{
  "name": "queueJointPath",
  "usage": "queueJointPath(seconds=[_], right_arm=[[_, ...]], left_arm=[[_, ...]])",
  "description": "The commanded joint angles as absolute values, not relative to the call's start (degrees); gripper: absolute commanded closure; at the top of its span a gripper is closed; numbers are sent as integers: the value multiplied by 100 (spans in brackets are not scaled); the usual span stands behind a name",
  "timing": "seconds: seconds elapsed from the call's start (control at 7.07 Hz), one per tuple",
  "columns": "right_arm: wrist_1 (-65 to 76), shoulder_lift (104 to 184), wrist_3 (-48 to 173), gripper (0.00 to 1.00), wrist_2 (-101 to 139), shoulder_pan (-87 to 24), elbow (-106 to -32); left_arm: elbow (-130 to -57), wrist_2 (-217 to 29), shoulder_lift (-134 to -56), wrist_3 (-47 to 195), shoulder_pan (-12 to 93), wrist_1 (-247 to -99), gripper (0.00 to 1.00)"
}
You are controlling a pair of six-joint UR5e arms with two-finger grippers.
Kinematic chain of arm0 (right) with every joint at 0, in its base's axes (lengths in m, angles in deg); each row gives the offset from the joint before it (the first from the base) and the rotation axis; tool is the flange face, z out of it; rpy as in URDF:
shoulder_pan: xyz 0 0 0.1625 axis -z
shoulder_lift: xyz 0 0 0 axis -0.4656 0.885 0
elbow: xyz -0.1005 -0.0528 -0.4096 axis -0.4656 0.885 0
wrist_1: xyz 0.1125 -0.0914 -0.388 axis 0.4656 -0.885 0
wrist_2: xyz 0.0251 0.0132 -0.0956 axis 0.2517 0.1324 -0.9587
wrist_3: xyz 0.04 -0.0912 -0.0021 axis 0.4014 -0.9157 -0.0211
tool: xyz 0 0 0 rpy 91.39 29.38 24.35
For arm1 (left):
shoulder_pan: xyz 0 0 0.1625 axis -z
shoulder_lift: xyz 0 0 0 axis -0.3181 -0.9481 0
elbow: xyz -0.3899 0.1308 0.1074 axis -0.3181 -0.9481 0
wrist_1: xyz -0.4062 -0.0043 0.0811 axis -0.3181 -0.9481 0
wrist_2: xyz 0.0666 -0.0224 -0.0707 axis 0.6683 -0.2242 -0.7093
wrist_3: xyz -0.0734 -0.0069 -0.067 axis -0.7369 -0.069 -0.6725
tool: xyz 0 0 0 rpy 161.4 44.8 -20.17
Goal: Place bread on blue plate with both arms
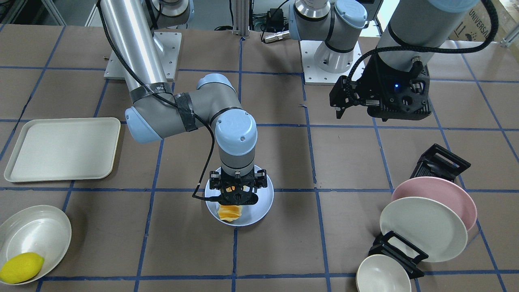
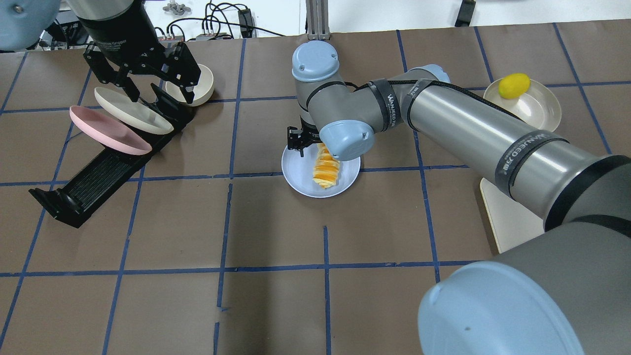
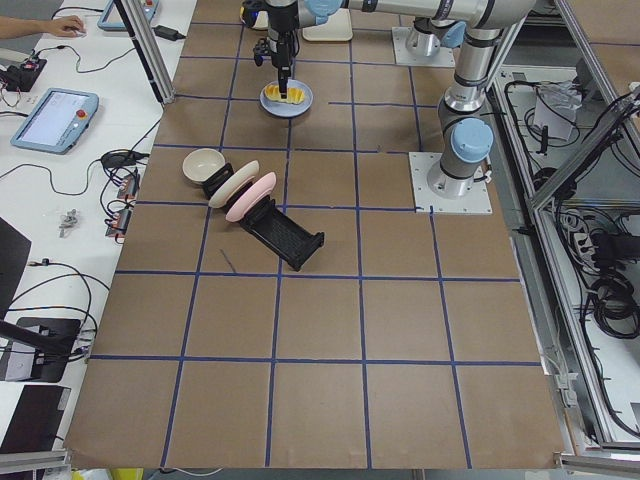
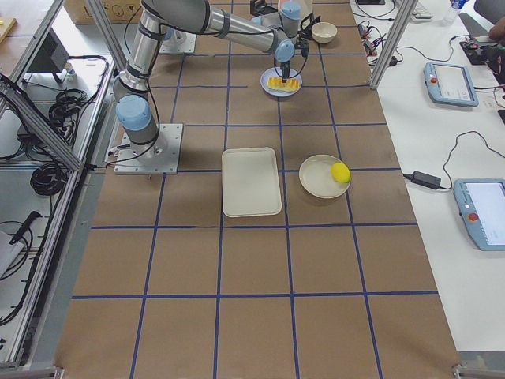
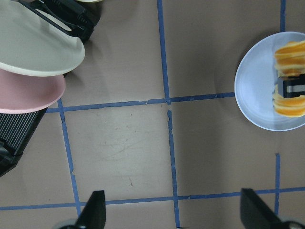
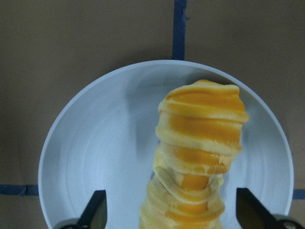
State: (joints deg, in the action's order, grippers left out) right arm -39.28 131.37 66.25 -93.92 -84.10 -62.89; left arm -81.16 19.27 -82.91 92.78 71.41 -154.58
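Observation:
The bread [image 1: 230, 213] lies on the blue plate [image 1: 261, 202] near the table's middle; they also show in the overhead view, bread [image 2: 326, 170] on plate [image 2: 297, 170]. My right gripper [image 1: 237, 198] hangs straight down just over the bread's far end, jaws open. In the right wrist view its fingers [image 6: 97, 210] stand wide on either side of the bread [image 6: 200, 138] without touching it. My left gripper [image 2: 157, 91] is open and empty, raised above bare table beside the dish rack, well away from the plate [image 5: 252, 90].
A black dish rack [image 1: 440, 162] holds a pink plate [image 1: 450, 190], a white plate [image 1: 423, 227] and a small bowl [image 1: 381, 275]. A cream tray [image 1: 63, 148] and a bowl [image 1: 38, 227] with a yellow lemon [image 1: 21, 267] lie on my right side.

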Motion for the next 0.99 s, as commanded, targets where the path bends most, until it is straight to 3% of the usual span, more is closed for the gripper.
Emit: queueJointPath(seconds=[0.0,0.42,0.85], right_arm=[[-3885,13347,6617,0,-9451,-8292,-5907],[-3412,13664,6520,0,-9486,-7625,-4877],[-2695,14101,6020,0,-9495,-6685,-4840]], left_arm=[[-8258,1929,-8240,9249,7128,-15450,0],[-8698,1938,-7968,9196,7163,-15090,0],[-8812,1938,-7871,9196,7172,-15063,0]])
